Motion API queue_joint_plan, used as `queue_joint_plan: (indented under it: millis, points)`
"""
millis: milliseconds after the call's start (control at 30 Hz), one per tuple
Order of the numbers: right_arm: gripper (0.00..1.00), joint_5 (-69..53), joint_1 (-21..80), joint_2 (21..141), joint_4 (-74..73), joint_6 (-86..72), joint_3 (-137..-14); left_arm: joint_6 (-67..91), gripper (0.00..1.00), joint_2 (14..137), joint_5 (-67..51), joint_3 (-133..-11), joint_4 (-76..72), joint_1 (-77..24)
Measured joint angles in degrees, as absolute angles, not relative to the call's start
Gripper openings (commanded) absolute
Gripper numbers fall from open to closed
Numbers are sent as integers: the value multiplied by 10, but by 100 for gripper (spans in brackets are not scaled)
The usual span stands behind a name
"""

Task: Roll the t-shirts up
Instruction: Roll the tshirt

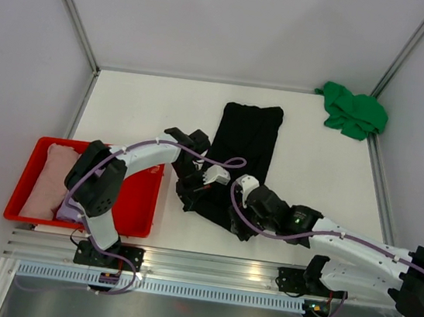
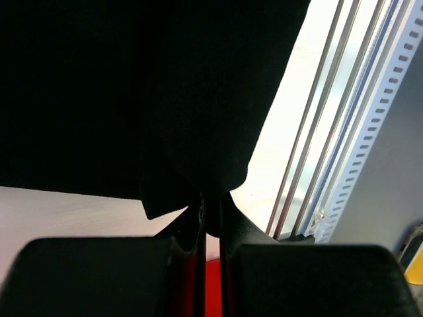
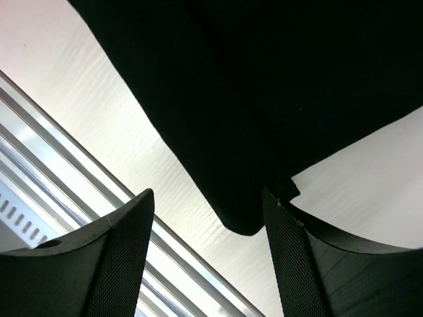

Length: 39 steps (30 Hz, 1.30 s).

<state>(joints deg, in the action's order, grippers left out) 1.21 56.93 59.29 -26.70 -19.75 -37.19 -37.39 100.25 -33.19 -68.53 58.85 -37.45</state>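
The black t-shirt point(image 1: 250, 132) lies folded into a long strip on the white table, running from close to the far edge toward the near edge. My left gripper point(image 1: 189, 196) is at its near left corner. In the left wrist view the gripper point(image 2: 210, 205) is shut on the shirt's black edge point(image 2: 132, 86). My right gripper point(image 1: 238, 226) is at the near right corner. In the right wrist view it point(image 3: 208, 205) is open, with the shirt's rounded corner point(image 3: 297, 66) between the fingers point(image 3: 291, 257). A bright green t-shirt point(image 1: 353, 111) lies crumpled at the far right corner.
A red tray point(image 1: 138, 211) at the near left holds a pale pink t-shirt point(image 1: 49, 180) and a lilac one point(image 1: 71, 210). Metal rails point(image 1: 206, 263) run along the near table edge, close behind both grippers. White walls enclose the table.
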Motion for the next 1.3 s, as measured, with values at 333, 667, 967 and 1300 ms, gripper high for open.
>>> queue_joint_plan:
  millis: [333, 667, 967, 1300]
  points:
    - [71, 76, 632, 616, -241, -227, -316, -400, 2, 1002, -336, -685, 623, -368]
    - [0, 72, 632, 664, -200, -256, -305, -421, 2, 1002, -347, -683, 635, -363]
    - [0, -78, 632, 594, -194, -305, -294, -478, 8, 988, -360, -639, 691, -359]
    - [0, -218, 490, 622, -196, -321, -278, -502, 42, 990, -345, -659, 717, -341]
